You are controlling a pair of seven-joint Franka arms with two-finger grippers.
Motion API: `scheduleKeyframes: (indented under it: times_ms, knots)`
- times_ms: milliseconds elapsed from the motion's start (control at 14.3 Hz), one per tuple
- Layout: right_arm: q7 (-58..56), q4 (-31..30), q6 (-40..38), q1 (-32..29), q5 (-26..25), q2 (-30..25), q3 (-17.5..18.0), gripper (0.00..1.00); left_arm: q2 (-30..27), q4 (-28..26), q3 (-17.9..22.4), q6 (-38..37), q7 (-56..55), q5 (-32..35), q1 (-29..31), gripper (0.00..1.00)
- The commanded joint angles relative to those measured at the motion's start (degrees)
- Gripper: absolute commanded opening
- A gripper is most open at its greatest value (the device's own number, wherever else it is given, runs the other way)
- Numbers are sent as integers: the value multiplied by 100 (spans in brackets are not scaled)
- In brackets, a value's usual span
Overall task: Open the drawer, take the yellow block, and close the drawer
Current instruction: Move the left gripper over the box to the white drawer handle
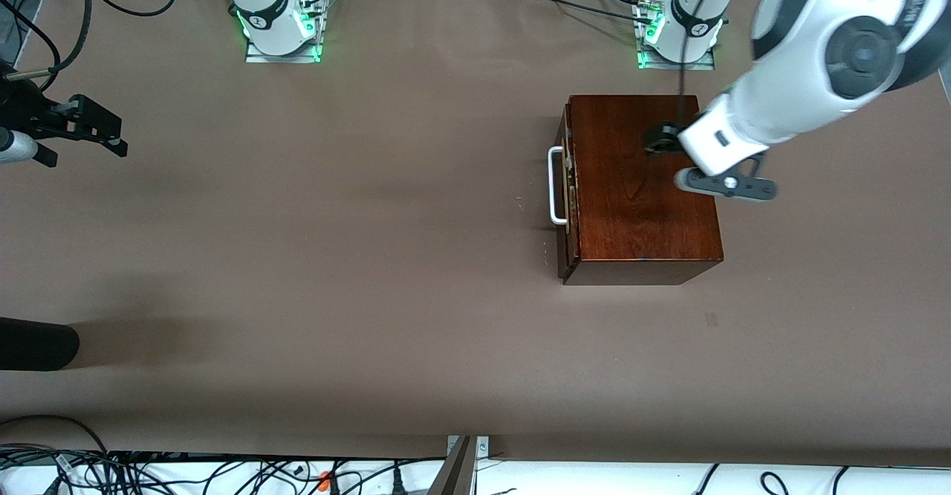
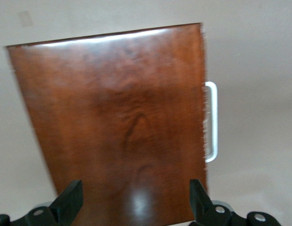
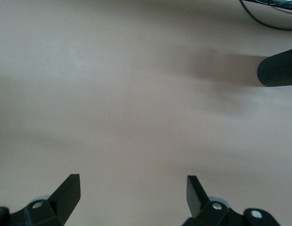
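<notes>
The glossy dark-brown wooden box (image 1: pixel 639 198) stands toward the left arm's end of the table. Its drawer (image 1: pixel 567 205) looks pushed in, and the white bar handle (image 1: pixel 556 186) faces the right arm's end. The box (image 2: pixel 113 113) and handle (image 2: pixel 211 122) also show in the left wrist view. My left gripper (image 1: pixel 660 140) hangs over the box top, open and empty (image 2: pixel 135 190). My right gripper (image 1: pixel 85 142) is open and empty over bare table at the right arm's end (image 3: pixel 133 188). The yellow block is out of view.
A black cylinder (image 1: pixel 37 343) pokes in at the table's edge at the right arm's end, nearer the front camera than my right gripper; it also shows in the right wrist view (image 3: pixel 278 70). Cables lie along the table's edges. The brown tabletop (image 1: pixel 334 220) stretches between the grippers.
</notes>
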Motion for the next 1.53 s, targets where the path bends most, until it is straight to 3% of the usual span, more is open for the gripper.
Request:
scheduleKeyframes:
  times_ms: [0,139,418,697,906,1463]
  knots:
    - [-54,78,6,-22,-22,47,14,100,407,154,-451,336,-702,19,-110,100]
    - [-54,69,-2,-13,-22,47,14,100,636,137,-461,521,-1028,185,-513,100]
    - [-54,69,-11,-13,-22,47,14,100,1128,145,-461,837,-1662,1195,-1436,100]
    - [-54,69,-11,-31,-22,47,-3,100,1568,110,-460,1347,-2153,1442,-1692,100]
    - [-54,69,-11,-39,-22,47,-12,100,1691,66,-452,1383,-2426,1952,-1886,100]
    - [-54,69,-2,-48,-22,47,-21,100,1876,-277,-452,1454,-2585,2287,-1983,100]
